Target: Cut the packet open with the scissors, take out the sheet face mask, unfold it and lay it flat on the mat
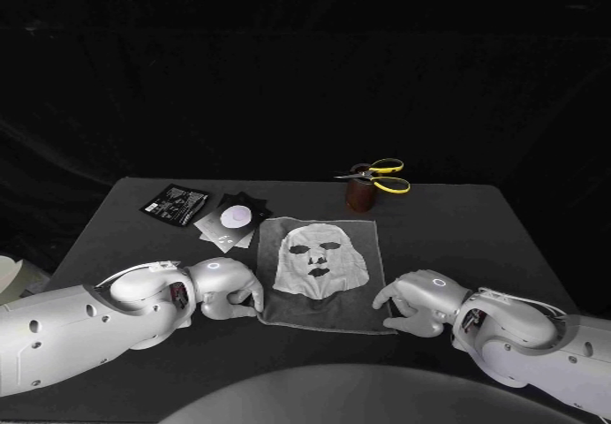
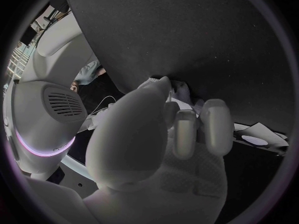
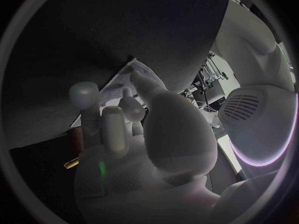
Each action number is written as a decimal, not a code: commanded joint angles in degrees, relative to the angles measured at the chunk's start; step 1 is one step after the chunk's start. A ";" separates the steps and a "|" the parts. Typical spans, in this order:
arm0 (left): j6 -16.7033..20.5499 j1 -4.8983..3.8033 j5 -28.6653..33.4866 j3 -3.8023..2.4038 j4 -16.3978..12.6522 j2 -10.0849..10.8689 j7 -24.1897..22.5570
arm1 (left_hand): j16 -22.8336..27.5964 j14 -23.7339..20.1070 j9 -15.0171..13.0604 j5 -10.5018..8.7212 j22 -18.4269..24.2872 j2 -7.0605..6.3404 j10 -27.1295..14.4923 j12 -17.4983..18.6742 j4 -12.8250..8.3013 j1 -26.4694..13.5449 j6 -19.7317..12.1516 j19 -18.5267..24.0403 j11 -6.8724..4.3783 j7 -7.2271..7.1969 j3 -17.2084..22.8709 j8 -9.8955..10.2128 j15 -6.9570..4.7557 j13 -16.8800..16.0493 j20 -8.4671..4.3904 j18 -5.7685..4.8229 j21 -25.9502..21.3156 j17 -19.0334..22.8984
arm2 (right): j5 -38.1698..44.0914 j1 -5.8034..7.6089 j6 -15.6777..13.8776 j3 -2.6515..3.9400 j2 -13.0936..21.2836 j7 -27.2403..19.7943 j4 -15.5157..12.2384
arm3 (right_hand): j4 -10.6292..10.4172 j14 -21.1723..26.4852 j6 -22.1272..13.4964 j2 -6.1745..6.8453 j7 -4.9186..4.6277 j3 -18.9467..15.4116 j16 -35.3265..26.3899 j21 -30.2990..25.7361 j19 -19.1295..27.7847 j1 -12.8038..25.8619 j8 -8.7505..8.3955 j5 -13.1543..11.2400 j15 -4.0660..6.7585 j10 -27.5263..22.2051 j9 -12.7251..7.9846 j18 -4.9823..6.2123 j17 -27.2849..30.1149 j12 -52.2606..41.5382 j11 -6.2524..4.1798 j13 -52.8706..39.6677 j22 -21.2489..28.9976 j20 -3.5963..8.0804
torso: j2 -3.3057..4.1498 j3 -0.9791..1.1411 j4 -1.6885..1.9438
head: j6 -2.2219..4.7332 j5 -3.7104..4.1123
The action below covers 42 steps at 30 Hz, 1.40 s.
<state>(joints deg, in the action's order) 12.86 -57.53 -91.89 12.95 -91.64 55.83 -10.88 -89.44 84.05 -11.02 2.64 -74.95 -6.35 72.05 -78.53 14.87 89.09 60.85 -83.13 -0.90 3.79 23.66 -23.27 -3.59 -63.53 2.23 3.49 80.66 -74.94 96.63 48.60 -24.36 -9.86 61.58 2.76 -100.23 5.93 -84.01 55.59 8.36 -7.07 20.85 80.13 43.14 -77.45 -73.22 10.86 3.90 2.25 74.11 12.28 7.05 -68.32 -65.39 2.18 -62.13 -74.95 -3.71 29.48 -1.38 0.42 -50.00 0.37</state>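
Sheet face mask (image 1: 316, 256) is already out and spread face-up on the grey mat (image 1: 319, 316), sitting in the mat's middle with the eye and mouth holes open. It looks pretty flat to me, so I'd call this the tail end of the job.

Handling-wise, I'd guess it's about as awkward as it gets: thin, floppy, probably wet and clingy, with no stiffness at all. It would likely stick to itself or tear round the cut-outs if pulled hard. If it needs a tweak, I'd take it by the outer rim at the forehead or chin, two spots at once, and drag gently instead of lifting from the centre.

The left hand (image 1: 227, 287) is at the mat's near-left corner with its fingers curled down onto the edge. In the left wrist view the cloth looks bunched at the fingertips, but I can't tell if it's pinching or just pressing. The right hand (image 1: 414, 305) is the same story at the mat's near-right corner: fingers bent onto the corner, grip unclear.

The scissors (image 1: 380, 177) lie across the top of a dark holder (image 1: 360, 200) beyond the mat's far-right corner. The packet (image 1: 176, 203) and some dark pieces (image 1: 236, 215) lie off the mat's far-left corner.
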 commanded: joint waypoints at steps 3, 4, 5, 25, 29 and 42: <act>-3.32 0.02 1.92 -0.01 -0.71 0.30 -3.27 | -0.19 5.42 -2.70 0.25 -5.15 -0.68 0.64 -0.41 0.04 -0.19 0.08 0.03 -0.18 -0.13 0.66 -2.13 -0.54 -0.58 -0.33 -0.48 0.30 -13.60 | -0.01 -0.04 0.68 0.01 0.09 -0.11 0.11 | -0.32 -1.86 0.35 -0.52 -0.05 0.10 0.22 0.00 0.00 -0.06 0.19 0.29 -0.27 0.37 0.06 0.52 -0.10 -0.21 0.01 -0.08 -1.00 -0.29 | 0.02 0.01 0.00 | 0.00 0.17; -3.54 0.02 1.93 -0.01 -0.73 0.32 -3.29 | -0.18 5.40 -2.81 0.25 -5.22 -0.79 0.81 -0.52 0.07 -0.21 0.07 -0.02 -0.20 -0.15 0.82 -2.28 -0.56 -0.81 -0.35 -0.50 0.36 -13.55 | -0.01 -0.04 0.69 0.01 0.09 -0.11 0.12 | -0.32 -1.86 0.35 -0.52 -0.05 0.10 0.22 0.00 0.00 -0.06 0.19 0.29 -0.27 0.37 0.06 0.52 -0.10 -0.21 0.01 -0.08 -1.00 -0.29 | 0.01 0.01 -0.01 | 0.00 0.17; -4.33 0.02 1.97 -0.01 -0.80 0.38 -3.24 | -0.18 5.41 -2.90 0.25 -5.19 -0.86 0.87 -0.56 0.10 -0.23 0.07 0.01 -0.22 -0.17 0.95 -2.41 -0.58 -0.90 -0.37 -0.49 0.33 -13.55 | -0.01 -0.04 0.73 0.01 0.10 -0.11 0.15 | -0.32 -1.86 0.35 -0.52 -0.05 0.10 0.22 0.00 0.00 -0.06 0.19 0.29 -0.27 0.37 0.06 0.52 -0.10 -0.21 0.01 -0.08 -1.00 -0.29 | -0.01 0.01 -0.02 | 0.00 0.15; -8.75 0.01 0.75 -0.01 -0.12 0.57 -0.17 | -0.16 5.39 -3.35 0.25 -5.20 -1.17 1.06 -0.71 0.28 -0.39 -0.10 0.02 -0.26 -0.21 1.63 -2.95 -0.64 -1.18 -0.43 -0.49 0.32 -13.51 | 0.82 -0.04 6.10 -0.02 0.52 -1.00 0.42 | 0.00 -2.07 -0.16 1.14 0.54 -1.00 0.65 -1.45 0.63 0.00 -0.29 -0.21 -0.04 -0.41 -0.24 0.78 -1.02 -0.37 -0.46 -0.32 -0.70 -0.19 | 0.01 0.01 -0.08 | 0.00 0.73; -9.12 0.01 0.70 0.00 -0.11 0.55 -0.22 | -0.16 5.39 -3.35 0.25 -5.20 -1.17 1.06 -0.71 0.28 -0.39 -0.10 0.02 -0.26 -0.21 1.63 -2.95 -0.64 -1.18 -0.43 -0.49 0.32 -13.51 | 1.06 -0.04 7.08 -0.05 0.77 -1.55 0.44 | -0.28 -2.04 -0.60 1.77 0.67 -1.98 0.68 -1.78 0.85 0.63 -0.59 0.35 0.09 -0.61 -0.36 0.81 -1.08 -0.64 -0.63 -0.62 -0.67 -0.10 | 0.03 0.04 -0.02 | 0.00 0.76; -11.20 0.00 0.72 0.00 0.00 0.56 0.05 | -0.13 5.35 -3.54 0.25 -5.17 -1.26 1.19 -0.81 0.37 -0.49 -0.24 0.05 -0.28 -0.23 1.94 -3.15 -0.65 -1.40 -0.45 -0.48 0.28 -13.40 | 3.58 -0.35 7.30 -0.25 0.50 -1.27 1.04 | -0.35 -2.06 -0.30 2.61 0.62 -3.64 0.90 -1.59 0.89 0.84 -0.40 0.39 -0.05 -0.32 -0.26 0.72 -1.53 -1.82 -0.42 -1.80 -0.84 -0.11 | 0.07 0.00 -0.04 | 0.00 0.74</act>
<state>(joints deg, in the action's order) 4.92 -57.70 -90.56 12.73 -91.85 56.33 -11.65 -89.33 84.06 -11.02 2.73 -74.92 -7.21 72.90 -78.99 15.27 88.43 60.34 -83.12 -1.21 3.31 25.18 -24.83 -3.99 -64.88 2.25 3.49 80.65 -74.94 97.99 48.87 -19.99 -9.64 62.14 1.37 -99.55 5.55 -84.00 55.23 10.59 -6.34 17.57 80.81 41.35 -76.82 -72.25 10.55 4.34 2.25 73.59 11.95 6.96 -69.77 -66.97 1.65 -63.87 -74.94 -3.91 29.53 -1.35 0.39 -50.00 1.13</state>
